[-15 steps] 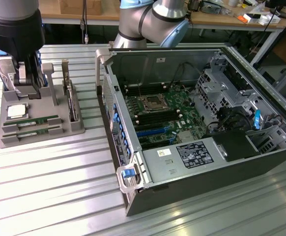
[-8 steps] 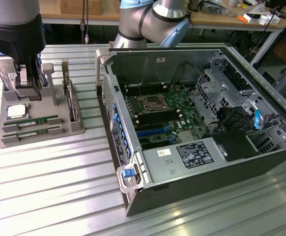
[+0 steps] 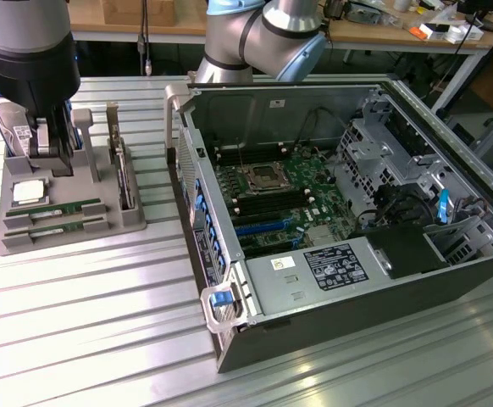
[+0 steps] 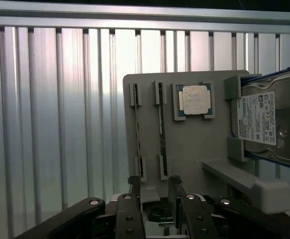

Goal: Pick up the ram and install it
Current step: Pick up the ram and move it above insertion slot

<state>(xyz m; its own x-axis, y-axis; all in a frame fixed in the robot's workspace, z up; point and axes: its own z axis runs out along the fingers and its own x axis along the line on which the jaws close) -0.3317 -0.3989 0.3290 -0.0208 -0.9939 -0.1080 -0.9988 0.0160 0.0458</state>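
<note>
My table (image 3: pixel 77 322) is ribbed aluminium, its slats bright with reflected light, and wooden benches (image 3: pixel 128 13) strewn with cables and small clutter run along the back of the room. On the exterior view's right an open computer case (image 3: pixel 331 331) lies on its side, its motherboard (image 3: pixel 272 195) exposed. On the exterior view's left sits a grey holder (image 3: pixel 69 242) with a square processor (image 3: pixel 28 192) and a hard drive (image 4: pixel 269 119) in it. The ram (image 3: pixel 67 207) stands on edge in one of the holder's slots, the one closer to the processor, with a twin stick (image 3: pixel 60 223) in the slot beside it. My gripper (image 3: pixel 50 157) hangs above the holder with its fingers spread and nothing between them. From my wrist the ram (image 4: pixel 161 134) runs lengthwise away from my gripper (image 4: pixel 155 199), its near end just ahead of the fingertips and clear of them.
</note>
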